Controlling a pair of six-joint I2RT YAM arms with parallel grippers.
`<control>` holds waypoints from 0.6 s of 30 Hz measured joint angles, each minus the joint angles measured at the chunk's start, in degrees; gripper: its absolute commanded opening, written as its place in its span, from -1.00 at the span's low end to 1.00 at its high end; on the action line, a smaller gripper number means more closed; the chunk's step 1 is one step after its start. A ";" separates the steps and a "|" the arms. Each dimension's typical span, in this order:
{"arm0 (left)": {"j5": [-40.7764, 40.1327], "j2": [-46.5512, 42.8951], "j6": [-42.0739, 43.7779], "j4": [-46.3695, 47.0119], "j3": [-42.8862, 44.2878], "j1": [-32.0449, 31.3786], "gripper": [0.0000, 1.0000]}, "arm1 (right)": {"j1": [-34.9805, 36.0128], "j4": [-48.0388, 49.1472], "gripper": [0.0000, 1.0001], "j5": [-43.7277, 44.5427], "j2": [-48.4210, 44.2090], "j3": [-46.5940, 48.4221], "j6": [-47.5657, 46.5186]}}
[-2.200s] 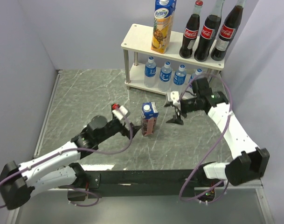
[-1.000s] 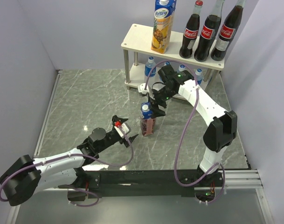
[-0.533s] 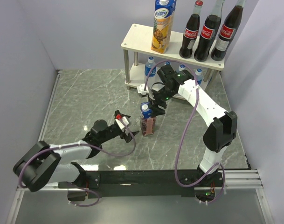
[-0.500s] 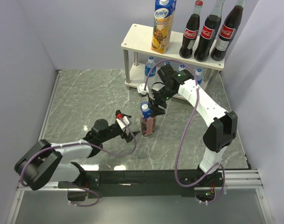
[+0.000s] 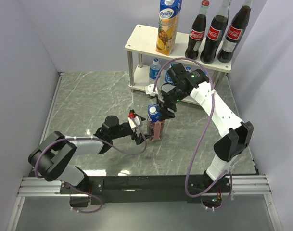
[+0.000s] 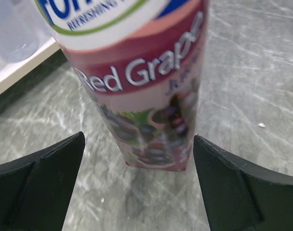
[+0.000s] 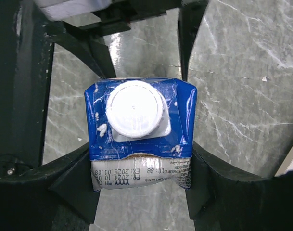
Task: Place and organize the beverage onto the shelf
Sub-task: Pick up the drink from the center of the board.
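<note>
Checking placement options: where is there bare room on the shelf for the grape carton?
The top board is bare at its left end, beside the pineapple carton. Right of that the cola bottles stand crowded; water bottles line the lower board.

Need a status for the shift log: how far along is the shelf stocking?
Done: pineapple juice carton and three Coca-Cola bottles atop the shelf, water bottles below, partly hidden. In hand: right gripper shut on the red grape carton; left gripper open by its base. Left: shelving that carton.
</note>
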 measured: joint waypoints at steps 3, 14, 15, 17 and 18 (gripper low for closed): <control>2.60 1.20 -0.04 -0.92 2.43 0.00 0.99 | 0.00 -1.36 -1.00 -0.24 -0.85 0.00 -0.50; 8.13 3.41 -2.86 -1.64 6.10 0.00 0.99 | -0.07 -3.45 -1.00 -0.46 -2.19 1.11 -1.84; 8.74 3.52 -3.32 -1.29 6.19 0.00 0.99 | -0.07 -3.56 -1.00 -0.66 -2.34 1.22 -1.81; 10.10 3.61 -4.50 -0.63 6.25 0.00 0.99 | -0.02 -3.91 -1.00 -1.01 -2.62 1.92 -1.51; 10.69 3.63 -4.76 -0.52 6.27 0.00 0.99 | -0.02 -3.91 -1.00 -1.11 -2.84 2.10 -1.42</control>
